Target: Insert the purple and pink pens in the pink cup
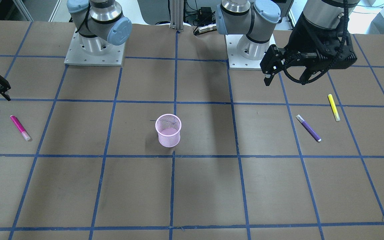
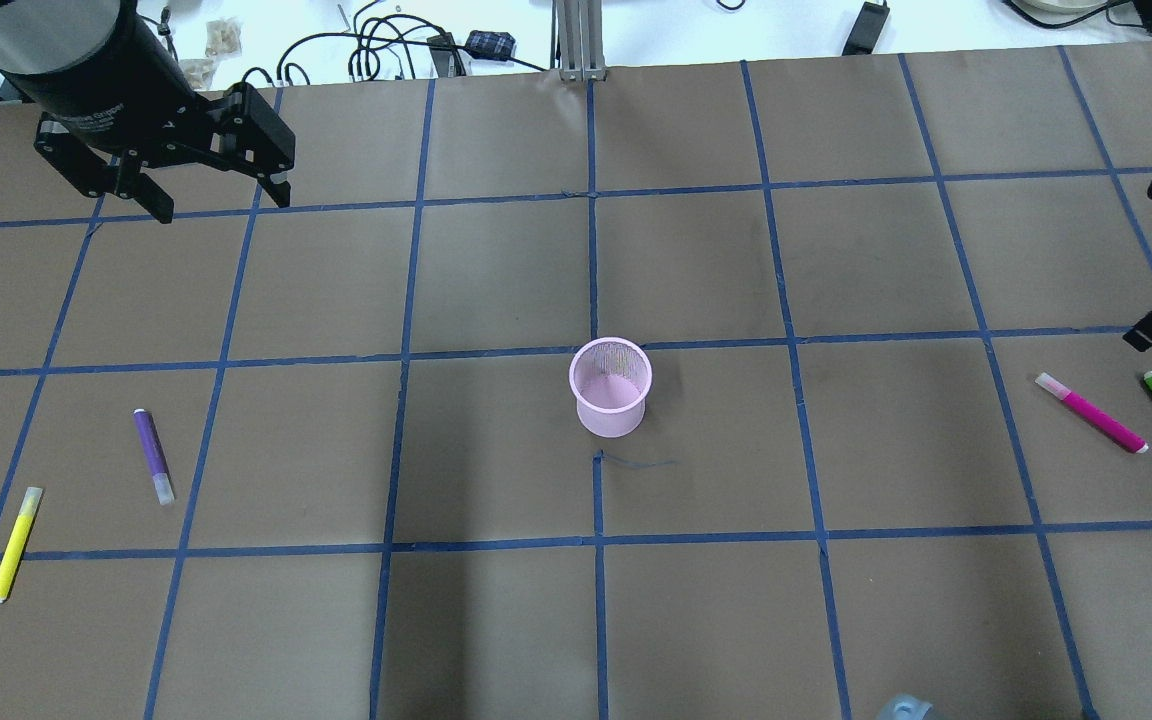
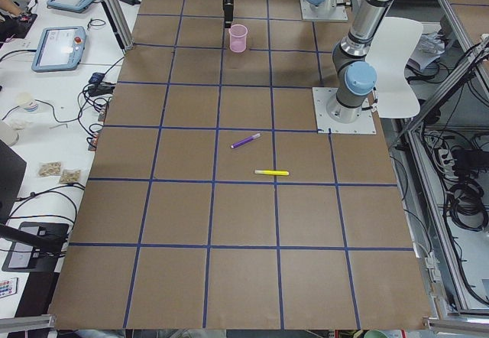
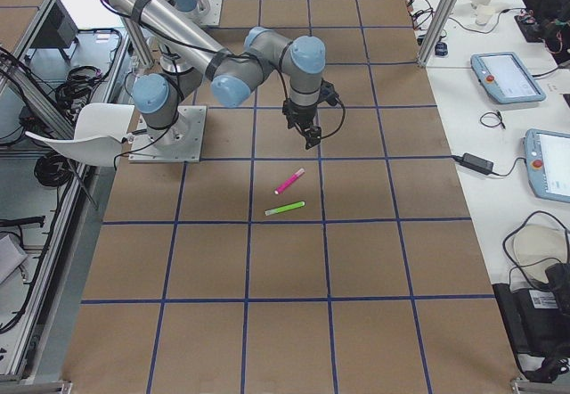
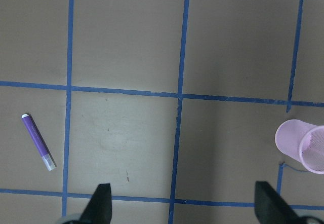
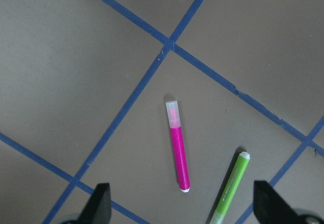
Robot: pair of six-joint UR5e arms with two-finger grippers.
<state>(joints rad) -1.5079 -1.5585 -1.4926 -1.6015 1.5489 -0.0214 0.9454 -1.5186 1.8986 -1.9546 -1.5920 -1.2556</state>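
My L fingers (image 5: 103, 203) wide, purple pen (image 5: 38, 142) at 10; my R fingers (image 6: 101, 203) wide, pink pen (image 6: 178, 150) at 12, green pen (image 6: 230, 186) at its 4.

Bright, even light from above; no hard glare on brown paper table (image 1: 205, 186). Front-facing view: soft, broad shadow bands in upper centre, faint shadow at pink cup (image 1: 168, 130) base. Overhead view: white bench (image 2: 736, 30) along top edge near washed out. Left wrist view: dimmer patch centre right; left gripper (image 5: 185, 206) fingertips (image 5: 101, 203) at bottom edge soft, out of focus. Side views: small frames, fine detail lost, table lines strongly converging.
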